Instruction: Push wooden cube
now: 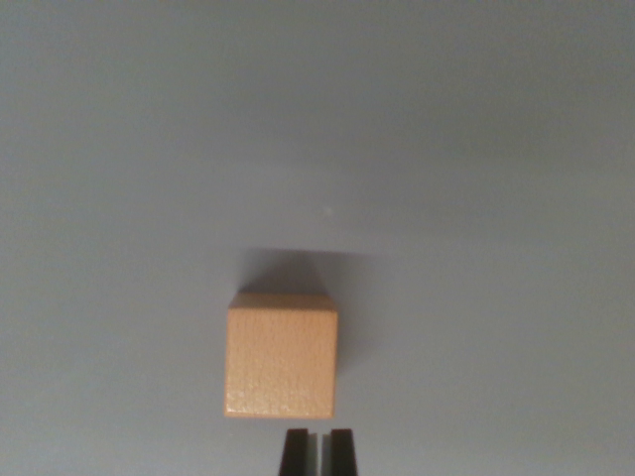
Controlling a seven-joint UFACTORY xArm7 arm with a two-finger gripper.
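Gripper (318,451) nearly clenched, holding nothing, with the wooden cube (282,359) just ahead of its tips on the grey table (476,198); looks light, rigid, likely slides easily, so you'd push its near face square, centered.

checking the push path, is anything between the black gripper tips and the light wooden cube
Nothing: in the wrist view only a thin strip of bare grey surface separates the black gripper from the light wooden cube's near edge.
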